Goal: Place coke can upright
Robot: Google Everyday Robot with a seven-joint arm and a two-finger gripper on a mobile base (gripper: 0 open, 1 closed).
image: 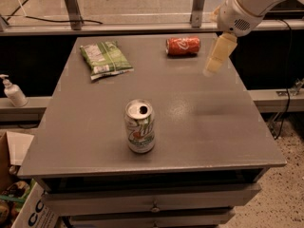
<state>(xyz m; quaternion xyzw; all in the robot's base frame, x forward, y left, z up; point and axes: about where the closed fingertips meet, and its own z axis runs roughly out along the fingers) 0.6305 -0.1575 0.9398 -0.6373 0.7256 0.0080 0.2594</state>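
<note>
Coke can (pixel 183 46) lies sideways near the table's (pixel 199 127) far edge; gripper (pixel 217 58), spread or closed I cannot tell, hovers over the table's far right; a glancing touch could roll the can off.

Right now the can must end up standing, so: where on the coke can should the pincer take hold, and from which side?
Probably mid-body of the coke can, from above, closing across its round wall: it lies on its side near the far edge of the table, ends pointing left and right. The pincer hangs right of it.
</note>
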